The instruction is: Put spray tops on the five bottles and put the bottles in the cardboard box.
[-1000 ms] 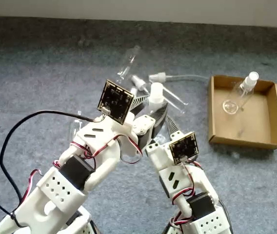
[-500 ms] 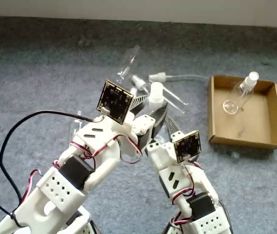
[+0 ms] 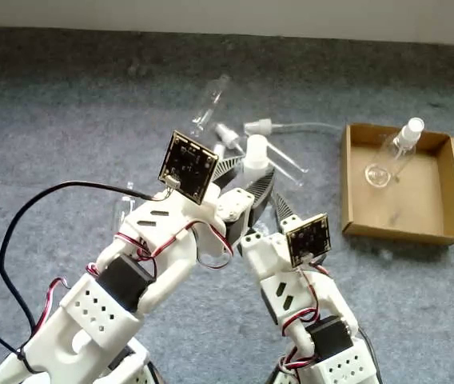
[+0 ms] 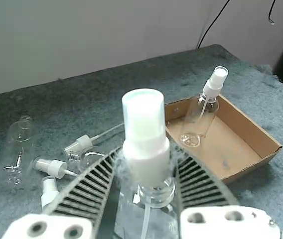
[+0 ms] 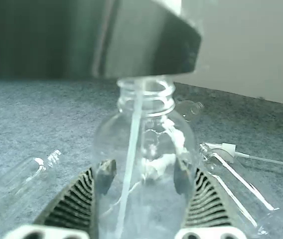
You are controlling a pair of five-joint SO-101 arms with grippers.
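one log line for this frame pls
left gripper: shut on spray top | right gripper: shut on bottle | tube in neck, threads bare | cardboard box: one capped bottle

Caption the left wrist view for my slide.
Left gripper holds a spray top over the neck of a clear bottle; one capped bottle in the cardboard box beyond.

Bottles [image 3: 391, 156] — five, apparently; spray tops [image 4: 52, 167] — one fitted, one held, three loose; cardboard box [image 3: 439, 192] one; arms [image 3: 155, 248] two.

Grey felt tabletop [image 3: 67, 120]; pale wall [image 4: 81, 35] behind w/ black cable [image 4: 211, 25].
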